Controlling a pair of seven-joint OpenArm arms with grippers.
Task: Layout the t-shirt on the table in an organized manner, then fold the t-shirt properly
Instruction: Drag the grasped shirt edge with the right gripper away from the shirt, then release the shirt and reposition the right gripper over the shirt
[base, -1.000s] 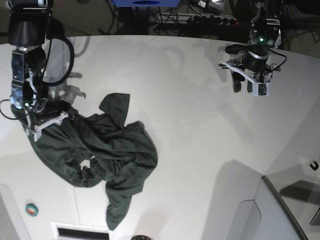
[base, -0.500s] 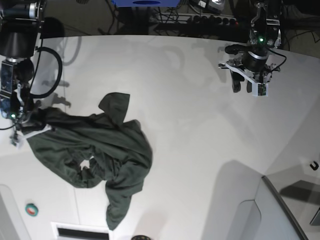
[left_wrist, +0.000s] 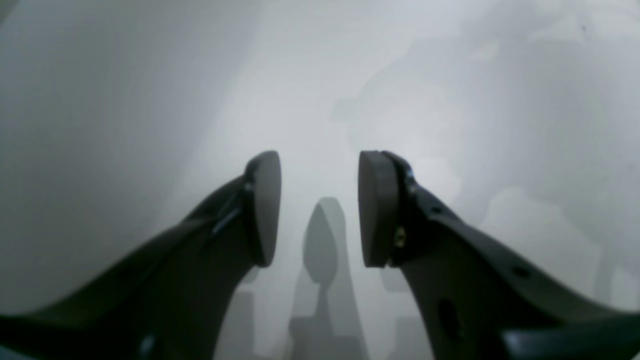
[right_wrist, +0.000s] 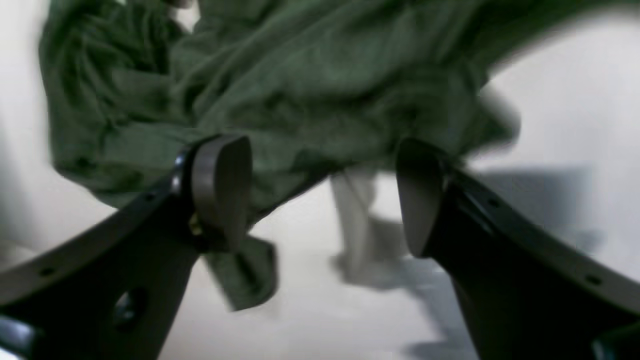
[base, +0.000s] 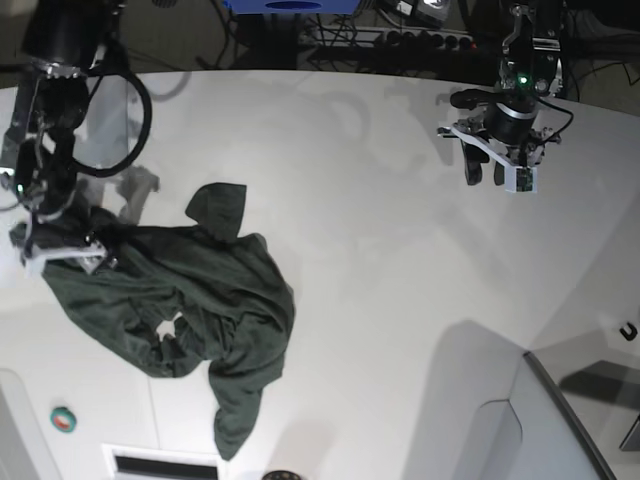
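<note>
The dark green t-shirt (base: 210, 290) lies crumpled on the left half of the white table (base: 380, 280), with one sleeve pointing toward the back and a tail trailing toward the front edge. My right gripper (base: 60, 250) hovers at the shirt's left edge. In the right wrist view this gripper (right_wrist: 317, 142) is open, the t-shirt (right_wrist: 310, 80) bunched just beyond its fingers and a flap hanging by the left finger (right_wrist: 222, 190). My left gripper (base: 490, 172) hangs far off at the back right. The left wrist view shows the gripper (left_wrist: 320, 155) open over bare table (left_wrist: 150, 100).
A small round green and red button (base: 63, 419) and a vent slot (base: 160, 465) sit near the front left edge. A grey panel (base: 560, 420) stands at the front right. Cables and a power strip (base: 430, 40) lie behind the table.
My right gripper dragged the shirt's edge leftward, then opened and let it go. The shirt now lies a little further left. The left arm has not moved.
</note>
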